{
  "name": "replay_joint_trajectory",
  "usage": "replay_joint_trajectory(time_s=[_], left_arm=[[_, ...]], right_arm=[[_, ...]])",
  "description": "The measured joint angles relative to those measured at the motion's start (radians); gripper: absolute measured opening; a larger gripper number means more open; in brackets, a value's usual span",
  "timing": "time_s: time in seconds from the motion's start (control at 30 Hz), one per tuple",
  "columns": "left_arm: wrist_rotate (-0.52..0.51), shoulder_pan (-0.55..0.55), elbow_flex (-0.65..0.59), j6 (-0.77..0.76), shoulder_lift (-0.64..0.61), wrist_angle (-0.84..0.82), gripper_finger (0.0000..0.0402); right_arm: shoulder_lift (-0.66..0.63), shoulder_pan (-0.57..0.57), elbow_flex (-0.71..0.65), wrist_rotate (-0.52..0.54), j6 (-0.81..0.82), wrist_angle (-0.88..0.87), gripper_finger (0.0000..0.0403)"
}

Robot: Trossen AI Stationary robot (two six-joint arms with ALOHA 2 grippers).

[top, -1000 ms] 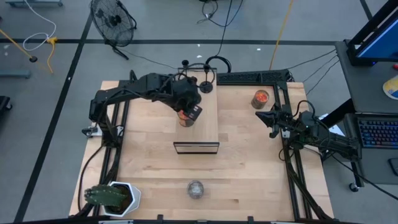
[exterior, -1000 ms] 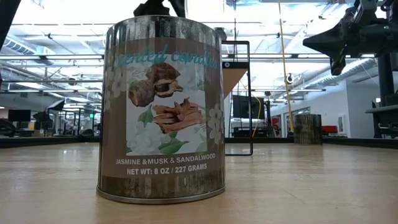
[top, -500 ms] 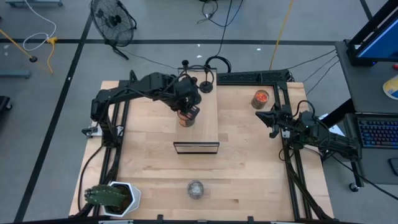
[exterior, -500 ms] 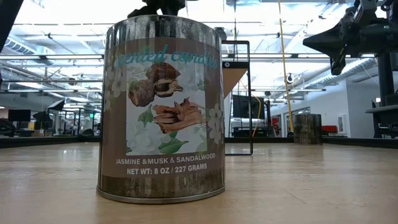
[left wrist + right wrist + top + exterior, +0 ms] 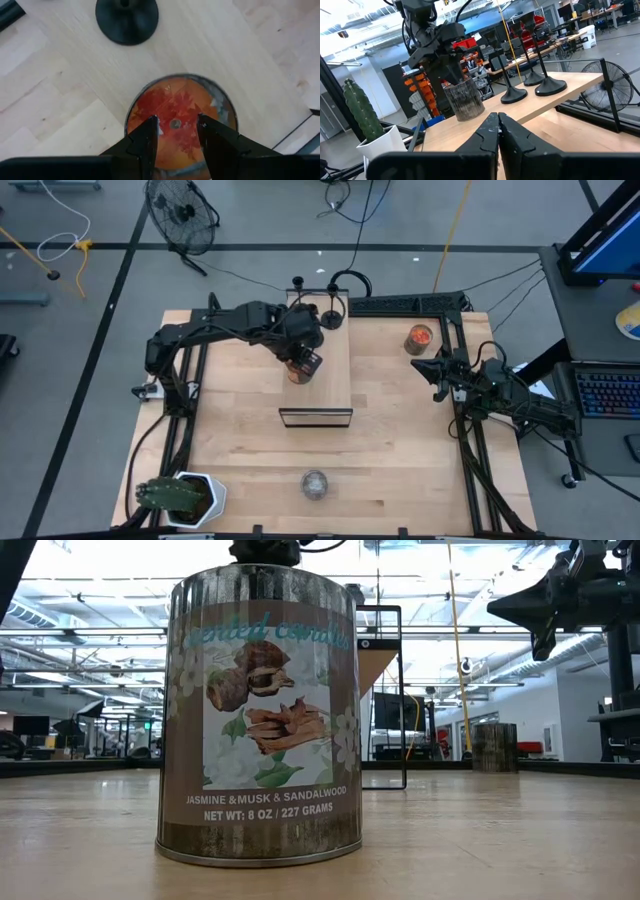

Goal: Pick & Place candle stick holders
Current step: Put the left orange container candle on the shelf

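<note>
1. Our left gripper [image 5: 175,137] hangs directly over a jar [image 5: 180,117] with an orange top on the raised wooden platform [image 5: 335,380] in the upper centre of the high view; its fingers stand apart either side of the top's centre, clamped on nothing.
2. The candle stick holders [image 5: 532,82] stand together on the platform's far end, just beyond the jar; the left wrist view shows one black disc base [image 5: 127,19] at its upper left, apart from the jar.
3. We judge the risk to be closing on the jar instead of a holder, or the wrist brushing the thin stems and toppling them.
4. Our right gripper [image 5: 498,125] waits at the worktop's [image 5: 240,450] right edge, fingers together.
5. The jar shows an orange leaf-patterned surface; a second jar [image 5: 418,338] sits at upper right, and a white pot [image 5: 200,495] at lower left holds a cactus [image 5: 160,496].
</note>
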Motion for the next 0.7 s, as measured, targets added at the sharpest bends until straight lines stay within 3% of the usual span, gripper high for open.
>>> replay_joint_trajectory(time_s=[0.7], left_arm=[[0.006,0.0,-0.029,-0.003,-0.001,0.042,0.0143]], right_arm=[[0.0,0.0,0.0,0.0,0.0,0.0,0.0]])
